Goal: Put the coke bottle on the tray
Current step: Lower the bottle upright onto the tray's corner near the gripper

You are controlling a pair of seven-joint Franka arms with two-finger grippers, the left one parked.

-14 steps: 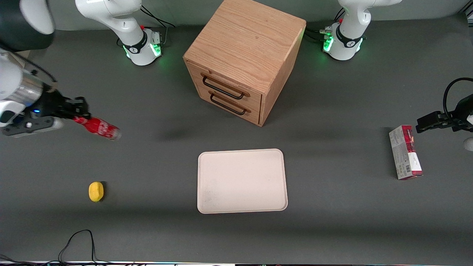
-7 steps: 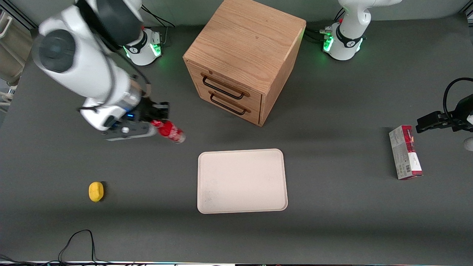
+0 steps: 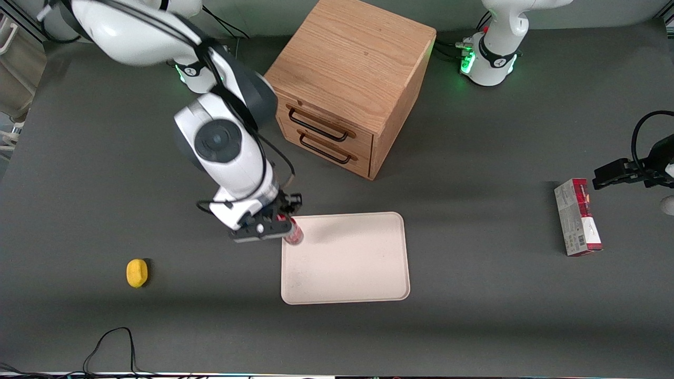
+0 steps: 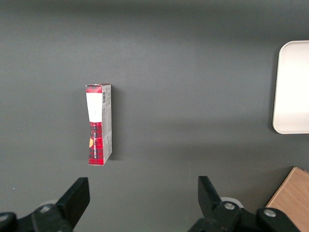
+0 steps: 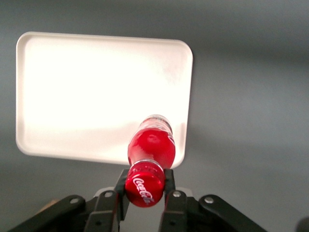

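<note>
My right gripper (image 3: 281, 220) is shut on the cap end of the small red coke bottle (image 3: 293, 233). It holds the bottle hanging above the corner of the cream-white tray (image 3: 363, 268) nearest the working arm's base. In the right wrist view the gripper (image 5: 144, 186) clamps the red cap with white script, and the bottle's body (image 5: 151, 145) points down over the tray's (image 5: 87, 92) rim. The bottle's base is off the tray surface.
A wooden two-drawer cabinet (image 3: 347, 84) stands farther from the front camera than the tray. A small yellow object (image 3: 137, 273) lies toward the working arm's end. A red-and-grey carton (image 3: 577, 217) lies toward the parked arm's end, also in the left wrist view (image 4: 99, 123).
My right gripper has carried the bottle from the working arm's end of the table toward the tray, reaching its corner. The bottle has stayed hanging nearly straight down.
</note>
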